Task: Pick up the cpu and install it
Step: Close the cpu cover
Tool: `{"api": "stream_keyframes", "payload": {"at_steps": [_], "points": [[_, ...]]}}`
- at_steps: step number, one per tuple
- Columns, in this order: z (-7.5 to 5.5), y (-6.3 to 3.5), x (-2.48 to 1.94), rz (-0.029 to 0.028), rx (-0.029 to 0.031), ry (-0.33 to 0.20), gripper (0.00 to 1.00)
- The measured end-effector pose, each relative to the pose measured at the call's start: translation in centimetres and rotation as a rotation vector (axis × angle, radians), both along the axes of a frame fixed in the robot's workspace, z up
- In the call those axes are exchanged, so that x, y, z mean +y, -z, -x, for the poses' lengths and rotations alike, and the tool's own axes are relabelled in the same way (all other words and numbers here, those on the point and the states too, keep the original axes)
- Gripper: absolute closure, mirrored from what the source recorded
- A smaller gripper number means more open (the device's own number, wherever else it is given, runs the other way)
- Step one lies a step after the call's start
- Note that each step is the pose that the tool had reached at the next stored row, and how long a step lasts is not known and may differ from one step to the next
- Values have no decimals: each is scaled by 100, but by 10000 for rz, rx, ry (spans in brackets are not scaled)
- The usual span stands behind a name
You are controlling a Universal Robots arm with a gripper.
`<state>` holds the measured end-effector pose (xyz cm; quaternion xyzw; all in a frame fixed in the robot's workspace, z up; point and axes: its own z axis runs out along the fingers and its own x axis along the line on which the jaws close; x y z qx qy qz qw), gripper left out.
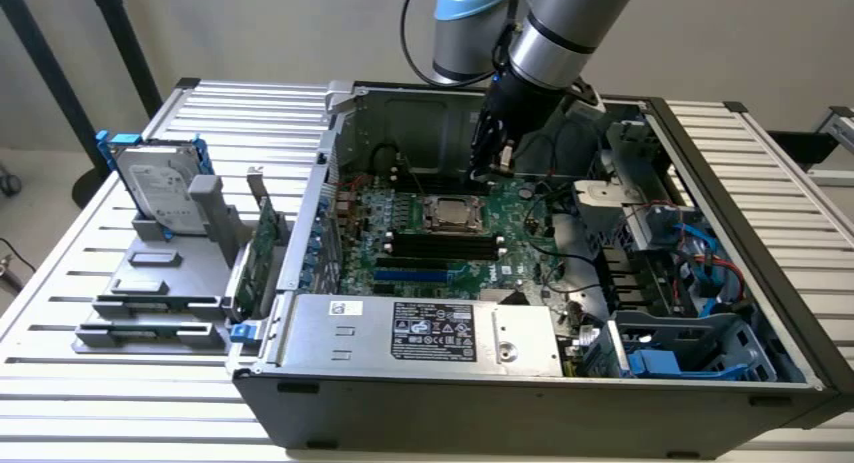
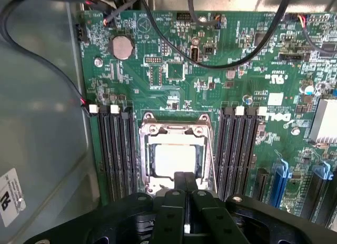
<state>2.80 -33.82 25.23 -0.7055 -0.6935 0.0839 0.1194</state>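
The cpu (image 2: 174,159), a small pale shiny square, lies flat in the metal-framed socket (image 2: 149,129) in the middle of the green motherboard (image 2: 247,60). In the exterior view the cpu (image 1: 454,212) sits mid-board inside the open computer case (image 1: 534,393). My gripper (image 2: 185,181) is shut, its black fingers pressed together with nothing between them. It hovers several centimetres above the board, not yet down beside the cpu. From outside, the gripper (image 1: 502,165) hangs over the board behind the socket.
Black memory slots (image 2: 113,149) flank the socket on both sides. Black cables (image 2: 174,49) loop over the board. A hard drive in a blue bracket (image 1: 158,186) and green cards (image 1: 267,245) stand on a grey rack at the exterior view's left. The power supply (image 1: 427,331) fills the case front.
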Motion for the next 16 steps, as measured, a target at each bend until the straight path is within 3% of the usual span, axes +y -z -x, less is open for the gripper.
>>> {"api": "stream_keyframes", "payload": {"at_steps": [8, 16], "points": [[132, 46, -39, 2, 263, 0, 89], [314, 59, -106, -1, 468, 0, 89]]}}
